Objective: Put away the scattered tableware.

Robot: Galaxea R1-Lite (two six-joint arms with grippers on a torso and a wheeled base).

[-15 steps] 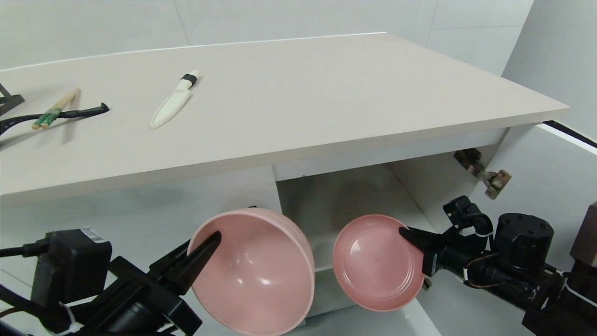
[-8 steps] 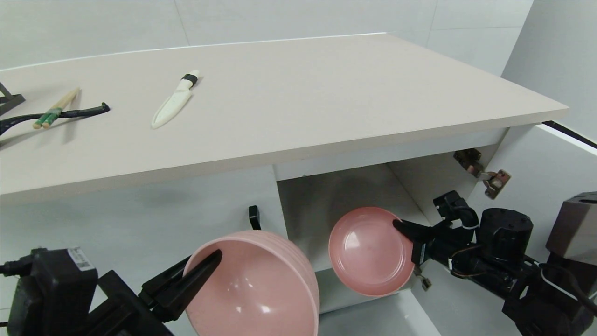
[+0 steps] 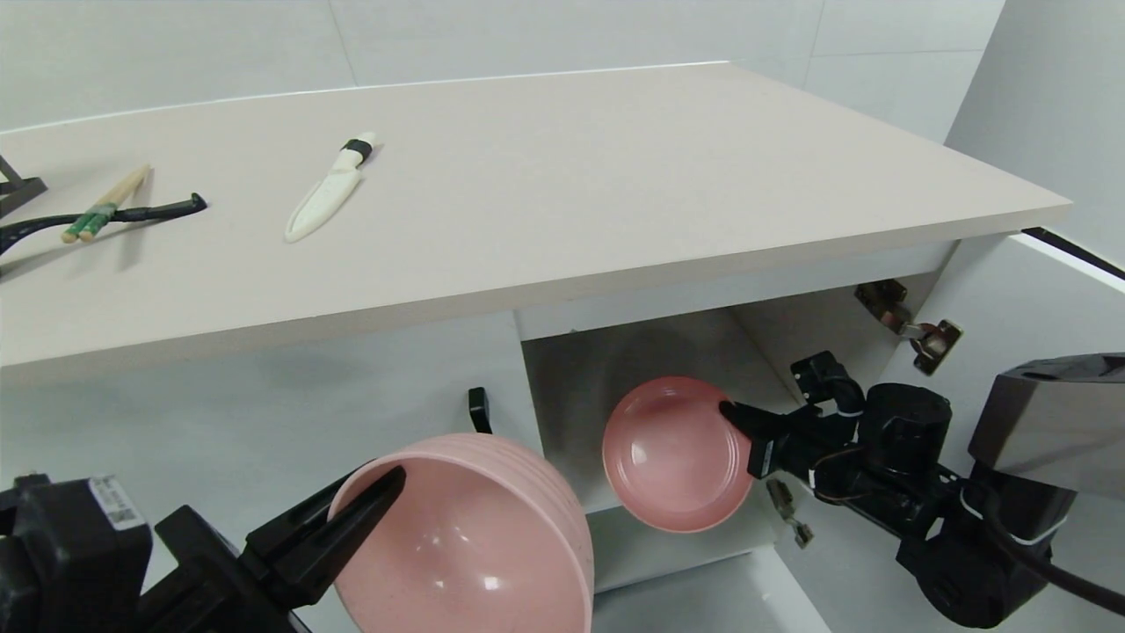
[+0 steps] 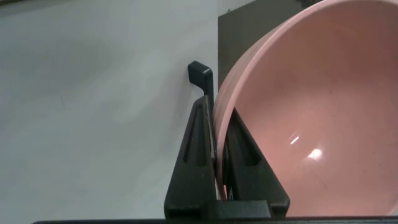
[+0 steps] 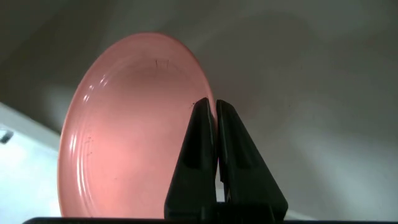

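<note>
My left gripper [image 3: 373, 492] is shut on the rim of a large pink bowl [image 3: 475, 545], held tilted below the counter in front of the closed cabinet door; the left wrist view shows the bowl [image 4: 317, 118] with its rim pinched in the gripper [image 4: 217, 121]. My right gripper [image 3: 734, 415] is shut on the edge of a small pink plate [image 3: 672, 453], held upright at the mouth of the open cabinet [image 3: 650, 360]. The plate [image 5: 130, 124] stands on edge in the gripper [image 5: 211, 109] before the cabinet's inner wall.
On the beige countertop [image 3: 571, 176] lie a cream knife [image 3: 330, 189] with a black band, green-tipped chopsticks [image 3: 101, 207] and a black cable [image 3: 132, 214]. The cabinet door [image 3: 1055, 308] stands open at the right with hinges [image 3: 910, 325]. A black handle [image 3: 477, 410] sits on the closed door.
My right arm has carried the plate to the left, into the cabinet opening. The left gripper with the bowl has moved slightly left.
</note>
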